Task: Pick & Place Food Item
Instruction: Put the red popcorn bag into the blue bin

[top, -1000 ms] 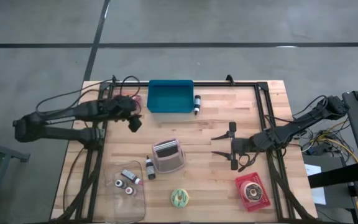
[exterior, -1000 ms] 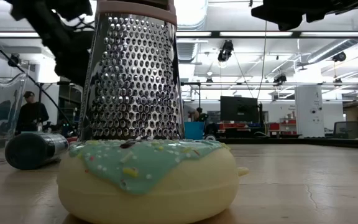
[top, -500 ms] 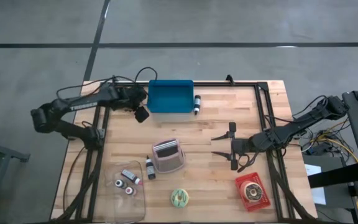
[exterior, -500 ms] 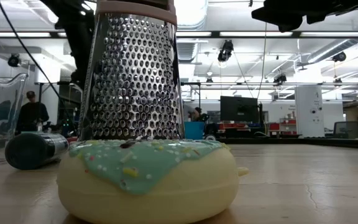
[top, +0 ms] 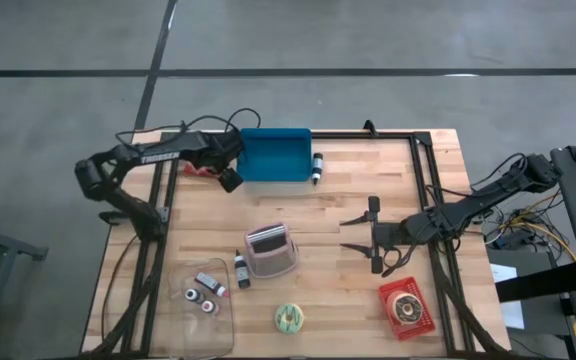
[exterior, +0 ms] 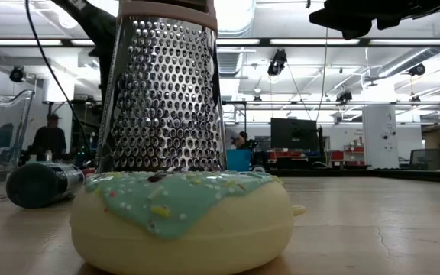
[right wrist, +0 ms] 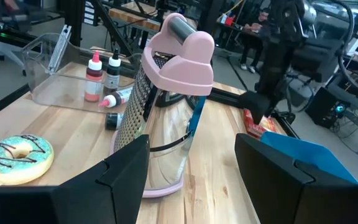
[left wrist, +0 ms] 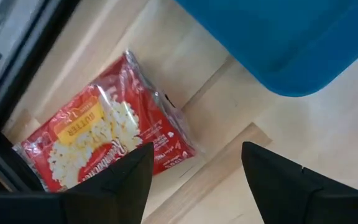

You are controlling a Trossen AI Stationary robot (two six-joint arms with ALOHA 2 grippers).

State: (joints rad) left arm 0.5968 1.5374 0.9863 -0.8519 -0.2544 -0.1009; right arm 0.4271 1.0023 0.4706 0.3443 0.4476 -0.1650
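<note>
A red popcorn bag (left wrist: 104, 143) lies flat on the table at the far left, beside the blue bin (top: 274, 155); it also shows in the high view (top: 200, 172). My left gripper (left wrist: 197, 180) is open and empty, hovering over the bag's edge nearest the bin (left wrist: 291, 43); in the high view it (top: 230, 180) is at the bin's left corner. My right gripper (top: 363, 233) is open and empty at mid-right, pointing at the metal grater (right wrist: 166, 106). A donut with green icing (top: 289, 318) lies near the front edge.
The grater with a pink top (top: 270, 250) stands mid-table. A clear container (top: 203, 295) with small bottles sits front left, a dropper bottle (top: 240, 270) beside it. A red pack with a chocolate donut (top: 406, 308) lies front right. A small bottle (top: 317, 167) lies by the bin. A person (exterior: 50, 137) stands far behind.
My left gripper has gone toward the table's far edge and a little right, ending beside the blue bin's left corner over the popcorn bag. The arm behind it has swung in toward the table.
</note>
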